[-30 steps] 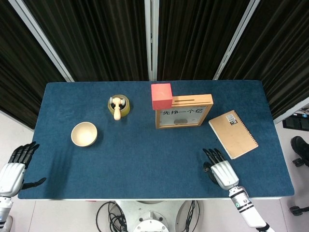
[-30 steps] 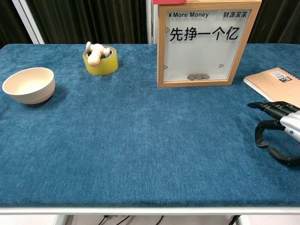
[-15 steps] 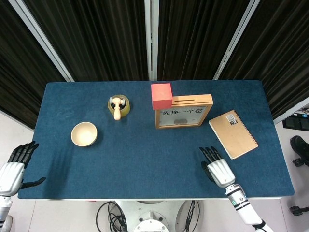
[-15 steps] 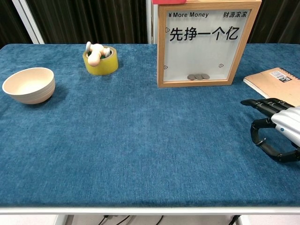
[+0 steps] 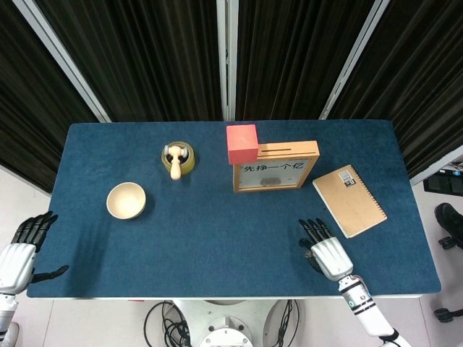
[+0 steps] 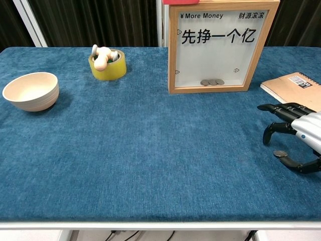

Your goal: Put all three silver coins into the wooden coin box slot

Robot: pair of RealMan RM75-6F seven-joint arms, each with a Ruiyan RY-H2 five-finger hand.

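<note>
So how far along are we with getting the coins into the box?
Some silver coins already lie behind the wooden coin box window; their count is unclear. One more coin sits under the right hand, by its thumb; gripped or not, I cannot tell. It has yet to reach the slot. The left hand hangs beside the table, holding nothing.

Black pleated curtains [image 5: 145, 58] hang behind the blue felt-covered surface [image 5: 217, 217], split by pale metal posts [image 5: 226, 58]. Light grey floor [image 5: 434, 318] shows around it, with cables [image 5: 166, 322] below.
</note>
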